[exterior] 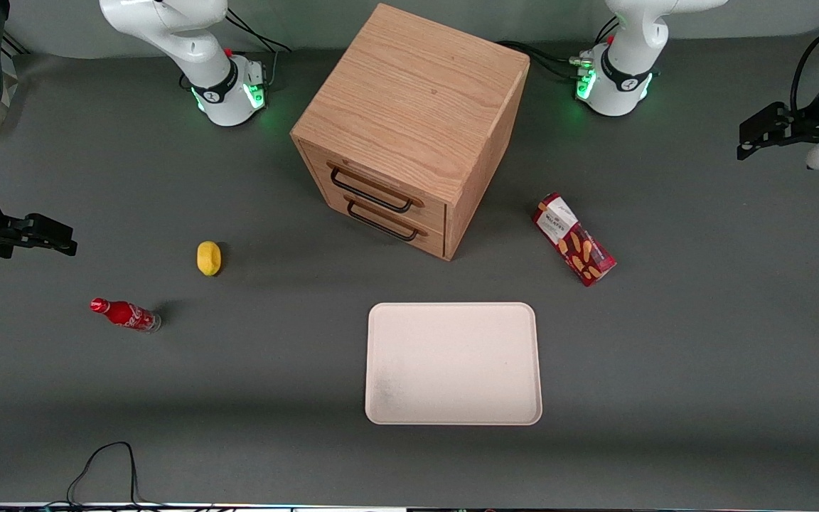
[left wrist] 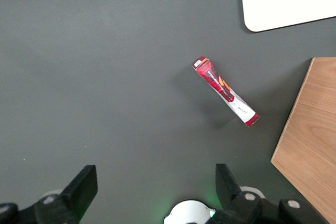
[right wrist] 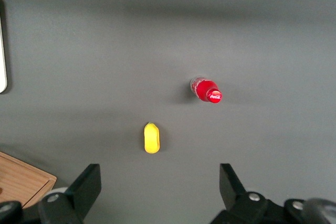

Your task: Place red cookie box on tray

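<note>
Toward the working arm's end of the bench, the red cookie box (exterior: pixel 574 239) lies flat on the grey surface, set at a slant, its white label end pointing toward the bench's robot-base edge and its cookie-printed end toward the camera edge. It sits beside the wooden drawer cabinet (exterior: pixel 409 128), apart from it, and is farther from the front camera than the tray (exterior: pixel 453 363). The tray rests near the middle of the camera-side edge, bare, with the box clear of its rim. The gripper (left wrist: pixel 155 182) hangs high above the bench near the working arm's end, well away from the box (left wrist: pixel 226 91), its jaws spread wide with nothing between them. Toward the parked arm's end lie a yellow lemon-like object (exterior: pixel 209 257) and, nearer the camera edge, a small red soda bottle (exterior: pixel 125 314) on its side.
</note>
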### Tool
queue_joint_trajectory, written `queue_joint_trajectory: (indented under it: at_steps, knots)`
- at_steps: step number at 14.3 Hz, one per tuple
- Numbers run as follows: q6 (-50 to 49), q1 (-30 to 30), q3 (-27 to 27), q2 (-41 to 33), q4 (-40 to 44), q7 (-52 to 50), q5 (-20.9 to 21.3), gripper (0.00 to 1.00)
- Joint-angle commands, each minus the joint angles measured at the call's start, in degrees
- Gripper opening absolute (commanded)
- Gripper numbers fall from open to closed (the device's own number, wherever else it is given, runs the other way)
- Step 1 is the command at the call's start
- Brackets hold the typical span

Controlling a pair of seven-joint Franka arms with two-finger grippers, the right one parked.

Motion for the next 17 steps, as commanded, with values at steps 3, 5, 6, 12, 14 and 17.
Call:
queue_joint_trajectory:
  at_steps: [3,5,6,12,14,17]
  knots:
    - [0.01,0.32,0.27,1.86,0.33,1.08,-1.03,1.00]
    - [2.20,-0.29,0.27,3.09,-1.15,-4.52,-1.20,1.00]
    - [5.08,-0.99,0.01,2.83,-3.60,-8.04,-1.29,1.00]
    - [23.44,-3.11,-9.39,3.27,-19.77,-43.36,-0.59,1.00]
    - [30.57,-3.98,-11.24,5.46,-25.05,-54.78,-0.59,1.00]
    - [43.29,-4.78,-12.91,7.31,-34.35,-62.81,-0.59,1.00]
